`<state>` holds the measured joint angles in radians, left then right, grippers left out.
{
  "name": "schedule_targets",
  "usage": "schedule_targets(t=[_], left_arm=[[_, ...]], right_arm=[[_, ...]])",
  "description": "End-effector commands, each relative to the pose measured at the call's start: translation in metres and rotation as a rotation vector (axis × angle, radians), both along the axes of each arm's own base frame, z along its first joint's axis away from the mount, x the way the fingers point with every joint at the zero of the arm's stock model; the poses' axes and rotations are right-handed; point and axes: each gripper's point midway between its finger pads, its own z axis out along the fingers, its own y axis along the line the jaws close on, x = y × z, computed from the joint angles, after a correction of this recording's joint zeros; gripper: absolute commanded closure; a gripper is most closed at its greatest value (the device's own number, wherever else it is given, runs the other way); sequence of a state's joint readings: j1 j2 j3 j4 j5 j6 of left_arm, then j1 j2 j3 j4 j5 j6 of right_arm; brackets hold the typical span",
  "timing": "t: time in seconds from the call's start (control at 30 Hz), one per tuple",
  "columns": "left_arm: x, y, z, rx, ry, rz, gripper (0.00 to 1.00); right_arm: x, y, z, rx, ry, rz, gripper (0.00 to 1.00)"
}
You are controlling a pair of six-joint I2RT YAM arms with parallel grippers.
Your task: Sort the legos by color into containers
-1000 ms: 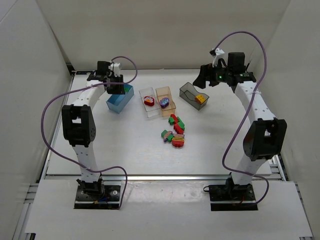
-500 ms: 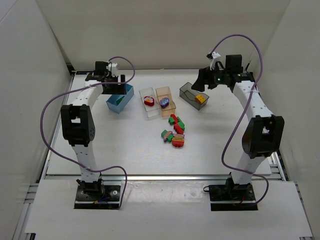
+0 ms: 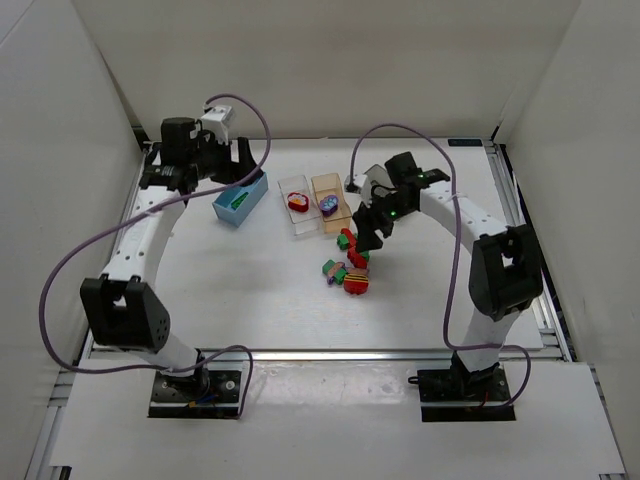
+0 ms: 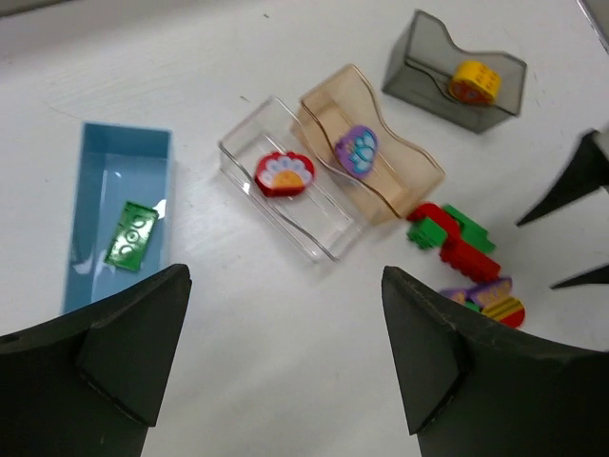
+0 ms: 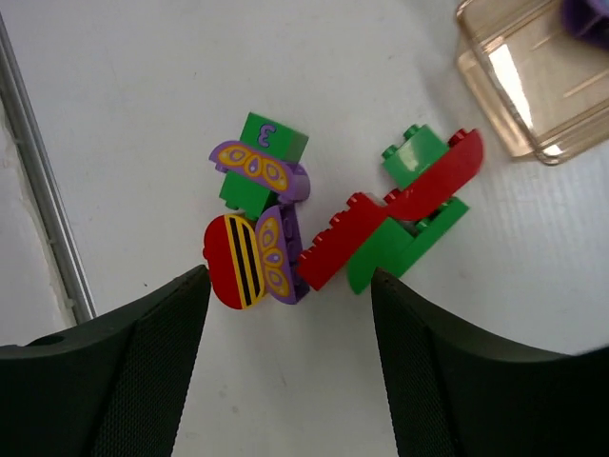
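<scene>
Risk: right fingers [image 3: 366,238], parted and empty, are above the unsorted legos [image 5: 314,228], which lie touching in one cluster. Closing among them could pinch red and green together or scatter the neighbours.
Left fingers [image 3: 243,165]: wide apart, holding nothing, raised over the desk near the blue bin [image 4: 122,135], one green brick [image 4: 131,235] inside.
Setting: smooth white desk [image 3: 250,290], with plain white walls on three sides.

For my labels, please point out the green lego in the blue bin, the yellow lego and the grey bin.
green lego [image 4: 130,235], left wrist view, its studded top.
yellow lego [image 4: 473,81], left wrist view, its face.
grey bin [image 4: 417,65], left wrist view, left wall.
</scene>
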<state>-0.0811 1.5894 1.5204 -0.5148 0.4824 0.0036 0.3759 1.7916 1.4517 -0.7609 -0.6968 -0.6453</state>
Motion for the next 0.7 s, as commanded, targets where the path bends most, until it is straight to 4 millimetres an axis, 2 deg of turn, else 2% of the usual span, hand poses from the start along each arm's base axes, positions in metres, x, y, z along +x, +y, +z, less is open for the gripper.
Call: schedule_targets(t=[0.0,0.07,0.13,0.2,0.27,0.43,0.67], left_arm=[[-0.034,-0.013,-0.007,0.014,0.010,-0.061,0.08],[-0.043,-0.010,-0.005,0.018,0.004,-0.044,0.08],[-0.048,-0.006,-0.014,0.029,0.018,-0.028,0.08],[-0.053,-0.004,-0.017,0.032,0.026,-0.020,0.08],[-0.055,-0.004,-0.017,0.037,0.022,-0.018,0.08],[-0.052,-0.001,-0.019,0.052,0.018,-0.015,0.08],[-0.049,0.000,-0.025,0.069,0.026,-0.019,0.08]], right_arm=[[-0.005,-0.005,-0.017,-0.090,0.004,-0.008,0.28],[-0.006,-0.009,-0.028,-0.142,0.043,-0.107,0.20],[-0.002,-0.010,-0.035,-0.187,0.023,-0.166,0.16],[-0.006,-0.012,-0.043,-0.220,0.039,-0.227,0.13],[-0.002,-0.011,-0.047,-0.254,0.000,-0.253,0.10],[0.011,-0.011,-0.057,-0.296,-0.031,-0.327,0.09],[0.025,0.001,-0.062,-0.289,-0.012,-0.340,0.10]])
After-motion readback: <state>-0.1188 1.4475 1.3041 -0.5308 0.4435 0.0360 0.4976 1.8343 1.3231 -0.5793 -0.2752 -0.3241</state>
